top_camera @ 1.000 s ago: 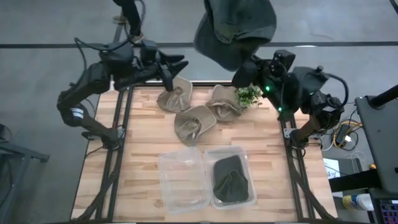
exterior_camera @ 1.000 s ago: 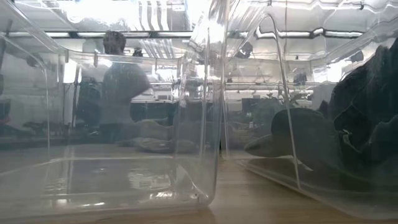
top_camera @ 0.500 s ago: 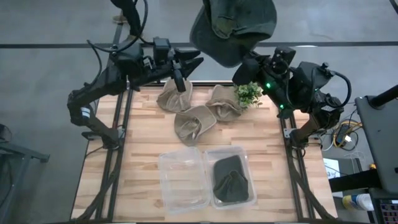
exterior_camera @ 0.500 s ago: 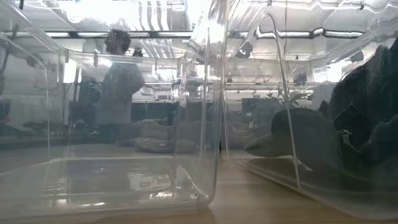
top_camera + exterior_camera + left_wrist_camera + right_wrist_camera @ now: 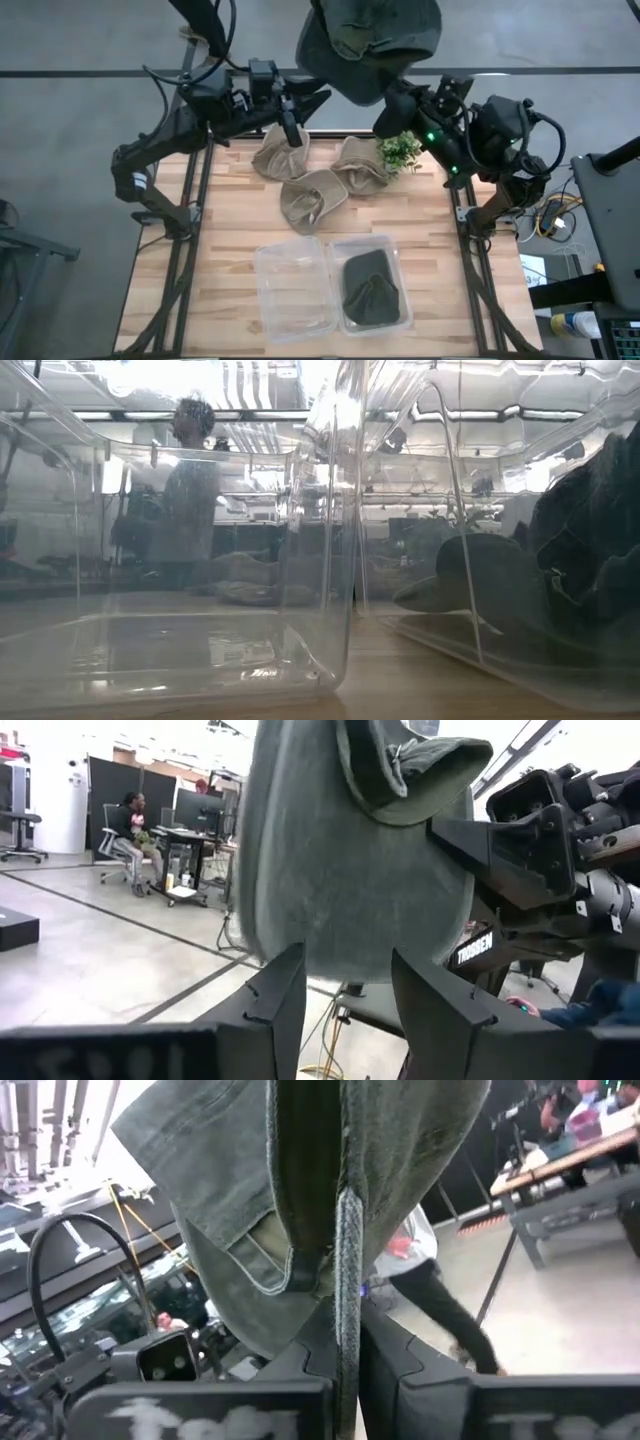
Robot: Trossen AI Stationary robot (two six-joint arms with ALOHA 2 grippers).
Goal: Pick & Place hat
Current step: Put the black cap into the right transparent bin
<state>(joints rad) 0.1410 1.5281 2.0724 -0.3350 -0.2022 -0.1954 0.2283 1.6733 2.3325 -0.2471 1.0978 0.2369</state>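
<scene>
**Green hat held high above the far edge of the table**

Wooden slats form the table (image 5: pixel 230 250) you are looking down on, with grey floor around it and a black frame at each side. At the near edge stand two clear plastic bins side by side: the left bin (image 5: pixel 293 290) holds nothing, and the right bin (image 5: pixel 372 285) holds a dark green hat (image 5: pixel 372 288) lying crumpled on its floor.

Toward the far edge lie three tan hats touching one another: one on the left (image 5: pixel 280 155), one in the middle and nearer (image 5: pixel 312 198), one on the right (image 5: pixel 360 165). Just beside the right one sits a small green plant (image 5: pixel 400 152).

Your right gripper (image 5: pixel 340 1380) is raised above the far right corner, its jaws closed on a fold of a large green hat (image 5: pixel 370 45). That hat hangs in the air above the far edge, well apart from the bins (its brim fills the top of the overhead view).

Your left gripper (image 5: pixel 345 990) is lifted above the far left of the table and points right toward the held hat. Its fingers (image 5: pixel 275 1005) stand apart with nothing between them.

Through the clear bin walls in the table-level view, a person (image 5: pixel 188 490) stands in the room behind.
</scene>
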